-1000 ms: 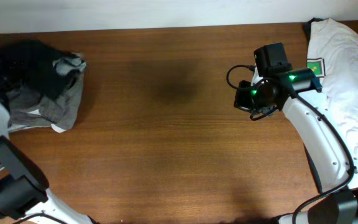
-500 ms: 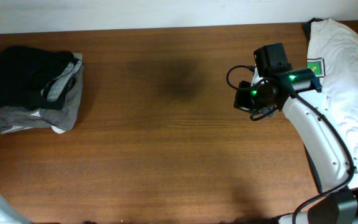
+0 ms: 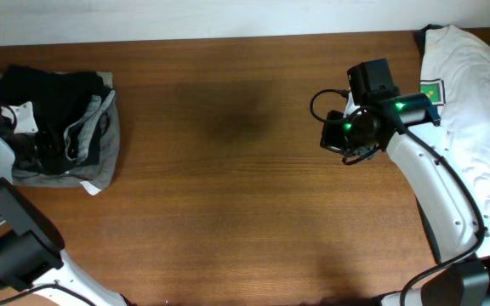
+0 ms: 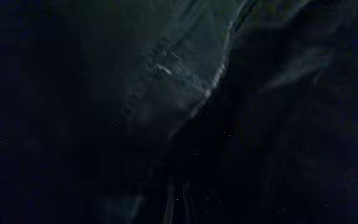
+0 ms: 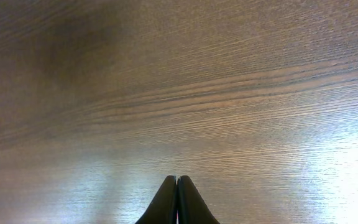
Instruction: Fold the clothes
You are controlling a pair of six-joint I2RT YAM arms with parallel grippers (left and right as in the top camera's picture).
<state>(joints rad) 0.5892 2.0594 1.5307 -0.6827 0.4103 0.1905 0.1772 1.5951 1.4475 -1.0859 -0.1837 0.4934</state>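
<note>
The black shorts (image 3: 51, 89) lie folded on top of a grey garment (image 3: 106, 151) at the table's far left. My left gripper (image 3: 42, 149) is pressed down on this pile. The left wrist view shows only dark fabric (image 4: 179, 81) close up, and its fingers are hidden. The white printed T-shirt (image 3: 470, 93) lies at the far right edge. My right gripper (image 3: 340, 140) hovers over bare wood left of the T-shirt. In the right wrist view (image 5: 177, 182) it is shut and empty.
The wooden table (image 3: 228, 195) stretches between the pile and the right arm. A pale wall strip (image 3: 228, 17) runs along the far edge. The right arm's white link (image 3: 432, 187) crosses the front right.
My left arm, out of the overhead view half a second ago, is back on the pile. The pile has shifted slightly and spread. The right arm has not moved.
</note>
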